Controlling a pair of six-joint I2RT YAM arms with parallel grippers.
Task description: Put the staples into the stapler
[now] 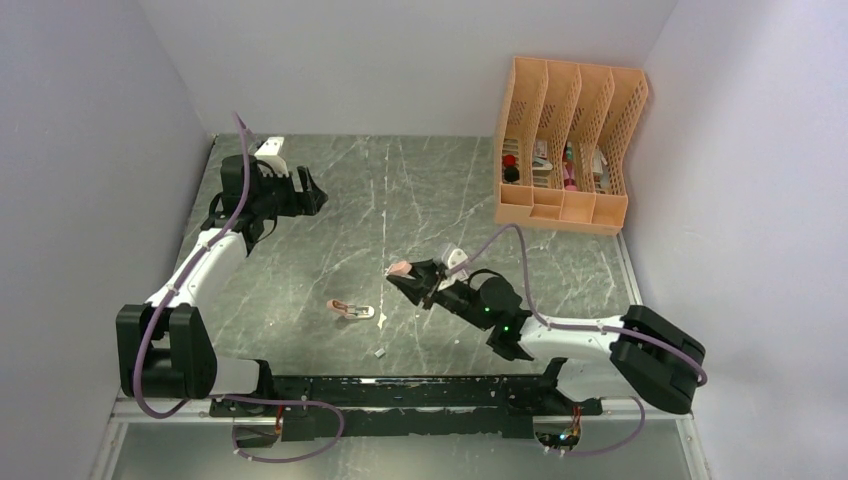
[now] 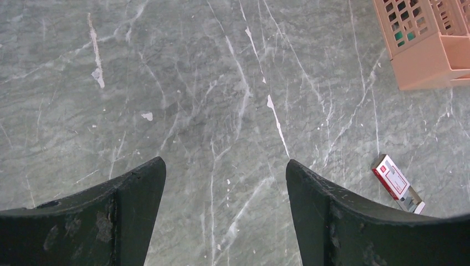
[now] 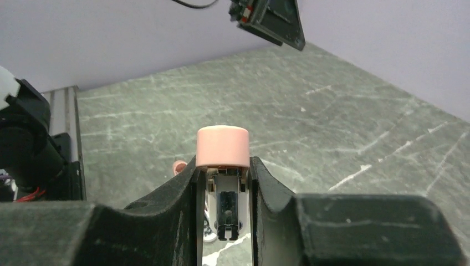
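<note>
right pincer (image 3: 221,166) clamped on pink stapler (image 3: 222,146), left pincer (image 2: 226,177) spread wide over table (image 2: 221,83)

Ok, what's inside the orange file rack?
Small black, red, pink and white items sit low in the file rack; its lattice walls cover most of them, so they can't be identified.

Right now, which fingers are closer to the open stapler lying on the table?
Right. Right fingers hover just right of the open stapler; left fingers sit farther back.
</note>
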